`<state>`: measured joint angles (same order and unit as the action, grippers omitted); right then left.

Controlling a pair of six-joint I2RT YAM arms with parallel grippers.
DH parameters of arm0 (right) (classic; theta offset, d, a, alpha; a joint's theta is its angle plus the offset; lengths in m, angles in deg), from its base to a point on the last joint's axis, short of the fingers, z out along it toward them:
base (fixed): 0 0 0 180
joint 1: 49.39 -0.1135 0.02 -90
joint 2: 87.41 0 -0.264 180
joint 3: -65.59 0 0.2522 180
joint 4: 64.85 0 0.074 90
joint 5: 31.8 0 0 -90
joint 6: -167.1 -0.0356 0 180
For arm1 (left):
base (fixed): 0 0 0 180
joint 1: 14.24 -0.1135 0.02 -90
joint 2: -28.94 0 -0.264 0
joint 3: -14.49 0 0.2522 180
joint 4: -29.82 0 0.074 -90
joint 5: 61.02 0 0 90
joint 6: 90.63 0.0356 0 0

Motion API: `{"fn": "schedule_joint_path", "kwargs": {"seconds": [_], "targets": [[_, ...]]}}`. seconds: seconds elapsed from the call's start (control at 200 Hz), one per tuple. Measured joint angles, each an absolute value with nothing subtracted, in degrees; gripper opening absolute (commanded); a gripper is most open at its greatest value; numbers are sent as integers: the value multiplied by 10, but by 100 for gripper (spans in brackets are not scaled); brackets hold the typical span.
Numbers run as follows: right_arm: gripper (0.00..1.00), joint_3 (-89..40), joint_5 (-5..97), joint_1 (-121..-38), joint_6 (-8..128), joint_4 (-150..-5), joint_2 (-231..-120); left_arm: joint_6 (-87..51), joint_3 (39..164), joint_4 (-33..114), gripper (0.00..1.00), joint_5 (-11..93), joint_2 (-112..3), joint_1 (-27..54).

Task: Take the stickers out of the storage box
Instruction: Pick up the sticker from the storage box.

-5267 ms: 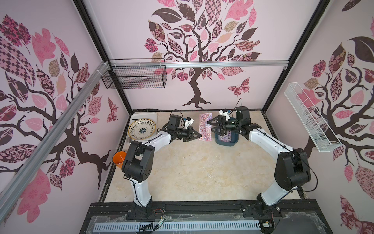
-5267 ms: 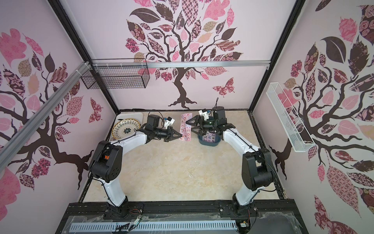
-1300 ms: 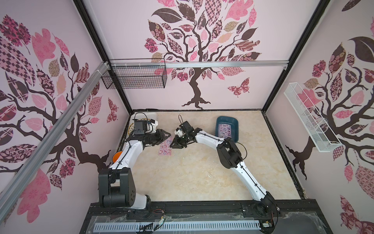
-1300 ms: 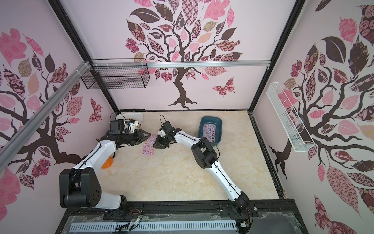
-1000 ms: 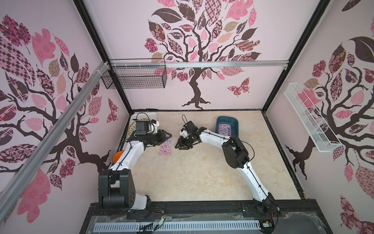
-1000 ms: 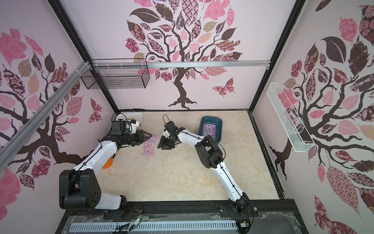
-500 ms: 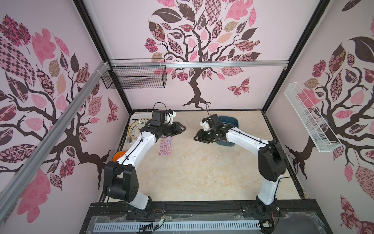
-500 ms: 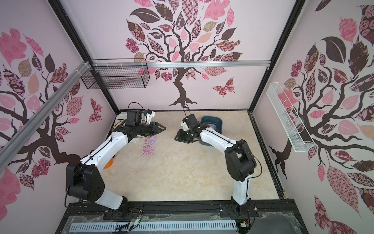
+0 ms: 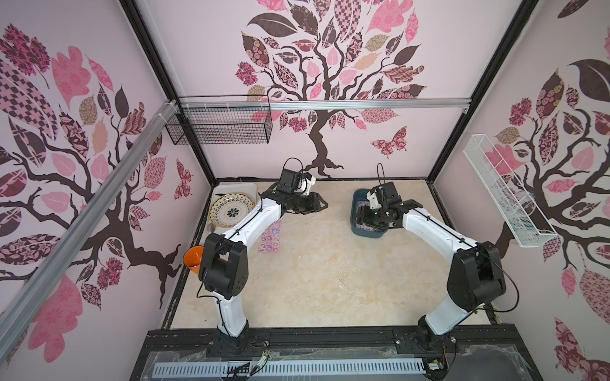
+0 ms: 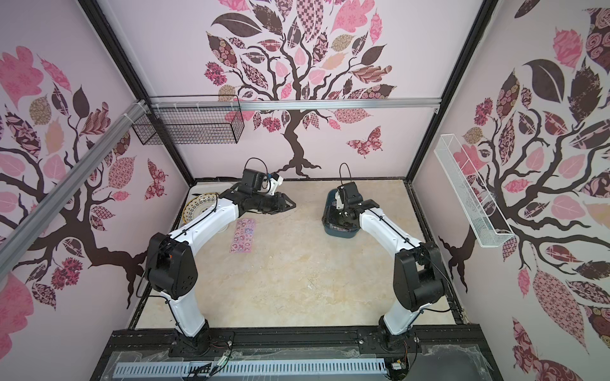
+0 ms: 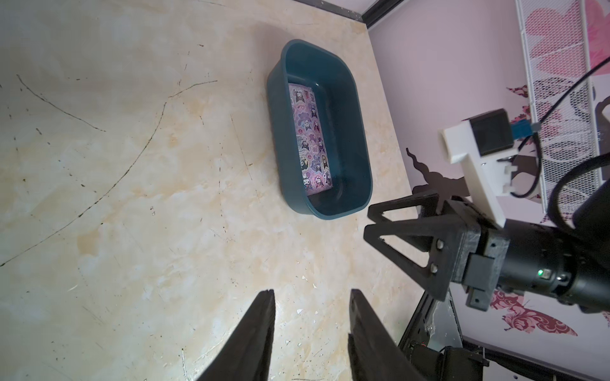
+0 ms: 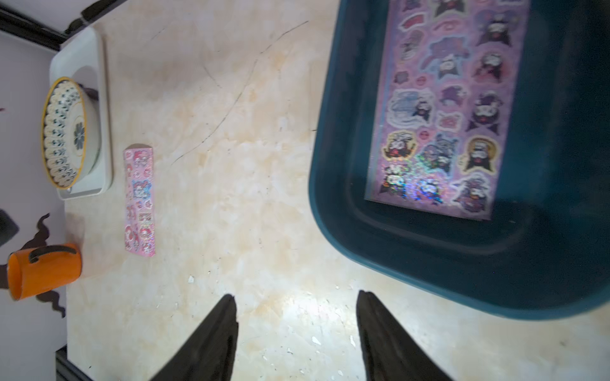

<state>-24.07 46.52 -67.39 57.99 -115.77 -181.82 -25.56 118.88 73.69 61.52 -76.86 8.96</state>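
Observation:
The dark teal storage box (image 9: 365, 233) (image 10: 343, 235) stands at the back right of the table. A purple sheet of stickers (image 11: 310, 138) (image 12: 445, 109) lies flat on its floor. A pink sheet of stickers (image 9: 271, 237) (image 10: 243, 235) (image 12: 139, 201) lies on the table at the left. My right gripper (image 12: 297, 297) (image 9: 358, 217) is open and empty, its tips over the table just outside the box's wall (image 12: 429, 250). The left gripper (image 11: 312, 293) (image 9: 321, 206) hangs open and empty above the table, between the pink sheet and the box (image 11: 330, 201).
At the back left a white tray (image 9: 250, 188) (image 12: 82, 56) holds a patterned plate (image 9: 232, 211) (image 12: 66, 132). An orange cup (image 9: 192, 258) (image 12: 43, 270) sits at the left edge. Wire baskets (image 9: 219, 123) hang on the walls.
Both arms swung away from the pink sheet, which stays on the table at the left. The right gripper travelled right to the box and is opening; the left moved towards the middle.

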Motion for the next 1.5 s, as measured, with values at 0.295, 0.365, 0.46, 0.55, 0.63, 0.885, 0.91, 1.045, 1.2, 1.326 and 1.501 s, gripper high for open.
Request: {"fn": "schedule_joint_path", "kwargs": {"seconds": [0.295,0.365,0.46,0.55,0.63,0.885,0.91,1.045,1.2,1.326,1.501], "targets": [[73,-404,537,-654,629,-1228,-1913,-216,1182,779,45,611,-770,89],[77,-444,549,-651,635,-1241,-1957,-210,1182,783,45,609,-770,89],[79,-492,560,-646,645,-1263,-2018,-203,1182,785,45,608,-770,88],[81,-522,569,-639,656,-1279,-2064,-201,1182,784,45,614,-770,84],[83,-550,583,-633,666,-1300,-2097,-201,1182,783,45,620,-770,78],[86,-620,593,-613,687,-1338,-2169,-219,1177,764,45,655,-769,40],[86,-623,593,-611,688,-1339,-2173,-221,1175,760,45,656,-769,36],[93,-645,595,-608,694,-1352,-2201,-230,1165,755,45,659,-769,25],[94,-666,602,-608,699,-1366,-2228,-232,1165,752,45,669,-769,27],[94,-670,611,-609,704,-1372,-2236,-232,1165,750,45,674,-769,27],[96,-671,611,-609,706,-1375,-2243,-233,1165,748,45,679,-769,27]]}}
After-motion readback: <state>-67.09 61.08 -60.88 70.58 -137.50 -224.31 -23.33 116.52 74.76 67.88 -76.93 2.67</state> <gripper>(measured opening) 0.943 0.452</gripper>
